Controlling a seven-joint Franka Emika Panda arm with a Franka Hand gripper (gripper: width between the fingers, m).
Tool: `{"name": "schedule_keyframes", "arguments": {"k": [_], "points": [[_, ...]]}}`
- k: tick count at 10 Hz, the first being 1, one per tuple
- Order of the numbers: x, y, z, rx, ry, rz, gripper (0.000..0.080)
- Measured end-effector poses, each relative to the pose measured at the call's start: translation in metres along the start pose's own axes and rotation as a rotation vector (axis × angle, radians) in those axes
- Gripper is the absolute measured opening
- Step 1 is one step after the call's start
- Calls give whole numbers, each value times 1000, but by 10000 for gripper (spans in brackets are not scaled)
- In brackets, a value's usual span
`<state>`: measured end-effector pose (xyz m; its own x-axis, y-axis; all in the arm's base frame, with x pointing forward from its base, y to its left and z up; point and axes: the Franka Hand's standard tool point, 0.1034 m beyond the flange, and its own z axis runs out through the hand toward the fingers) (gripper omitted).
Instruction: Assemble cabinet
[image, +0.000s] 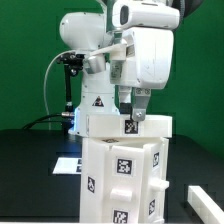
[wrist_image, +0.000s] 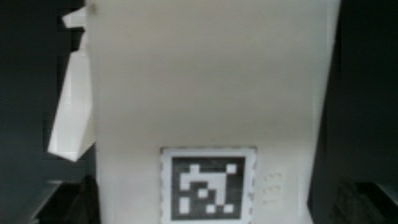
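Observation:
The white cabinet (image: 120, 175) stands in the middle of the black table, with fiducial tags on its front faces. A white block-shaped top part (image: 110, 122) with a tag sits on it. My gripper (image: 133, 112) hangs straight over that top part, open, one finger at each side of the tagged spot. In the wrist view a long white cabinet panel (wrist_image: 205, 90) with a tag (wrist_image: 210, 185) fills the picture between the dark fingers (wrist_image: 57, 200). A thin white flap (wrist_image: 75, 90) sticks out at one edge. I cannot tell whether the pads touch the panel.
The marker board (image: 66, 165) lies flat on the table at the exterior view's left of the cabinet. A loose white piece (image: 205, 196) lies at the lower right. A black stand (image: 68, 85) rises behind, beside the arm's base (image: 95, 100).

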<state>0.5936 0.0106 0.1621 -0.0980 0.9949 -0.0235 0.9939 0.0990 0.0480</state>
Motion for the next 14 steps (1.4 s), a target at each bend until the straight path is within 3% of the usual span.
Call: {"name": "schedule_keyframes", "arguments": {"k": [5,6,9,14], "points": [[-6,2,4,5,-6,9,649],[-6,2,4,5,-6,22,553],[-6,2,4,5,-5,72,553],[-11,0,5,15,12,613,554]]}}
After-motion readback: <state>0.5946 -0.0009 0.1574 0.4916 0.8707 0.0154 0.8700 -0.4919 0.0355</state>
